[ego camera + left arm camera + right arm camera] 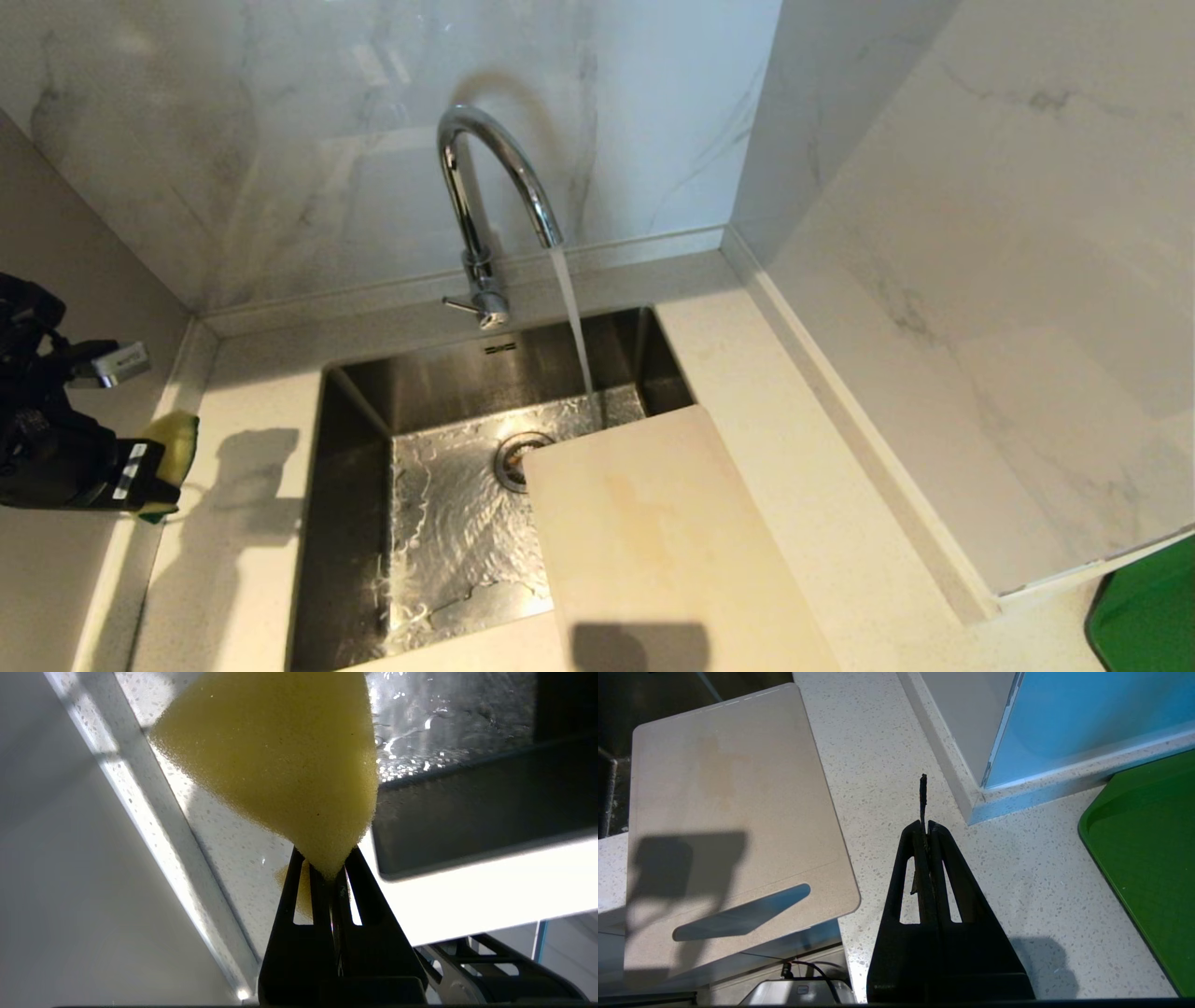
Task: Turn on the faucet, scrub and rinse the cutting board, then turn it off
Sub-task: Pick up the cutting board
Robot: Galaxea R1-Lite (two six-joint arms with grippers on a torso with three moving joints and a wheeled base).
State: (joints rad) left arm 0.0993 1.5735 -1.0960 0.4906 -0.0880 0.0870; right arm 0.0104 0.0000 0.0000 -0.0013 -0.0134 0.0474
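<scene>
The chrome faucet (485,187) stands behind the steel sink (345,467), and a stream of water (574,327) runs from its spout into the basin. The cream cutting board (653,541) lies flat over the sink's right side and the counter, with the stream landing just beyond its far edge. Its handle cut-out (742,917) is at the near end. At the far left, above the counter, my left gripper (329,868) is shut on a yellow sponge (280,756). My right gripper (926,828) hangs shut over the counter, right of the board (728,812).
The faucet's small lever (462,304) points left. Marble walls close off the back and the right, and a grey wall stands close on the left. A green tray (1148,849) lies at the far right. A thin dark strip (923,793) sticks out between the right gripper's tips.
</scene>
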